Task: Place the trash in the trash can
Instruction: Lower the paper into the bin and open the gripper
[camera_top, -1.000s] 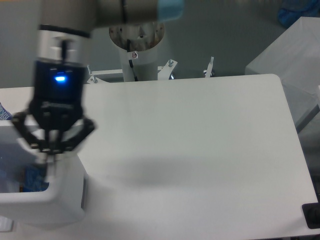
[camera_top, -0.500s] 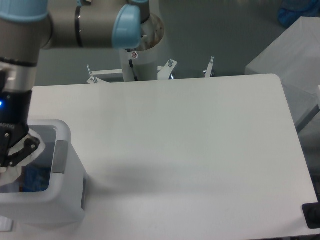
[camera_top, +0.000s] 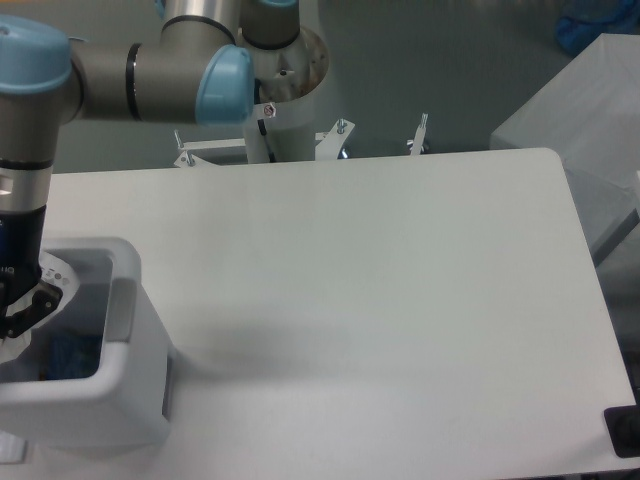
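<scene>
Right now I see the pincer (camera_top: 22, 312) at the far left edge of the view, lowered over the opening of the trash can (camera_top: 115, 385), which stands on the table (camera_top: 380, 280) at its left front corner. A bit of white wrapper (camera_top: 56, 279) shows beside its fingers; whether they grip it, I cannot tell. Something blue lies inside the can.

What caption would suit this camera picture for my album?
Robot arm's claw reaching down into the white trash can at the corner of a white table.
</scene>
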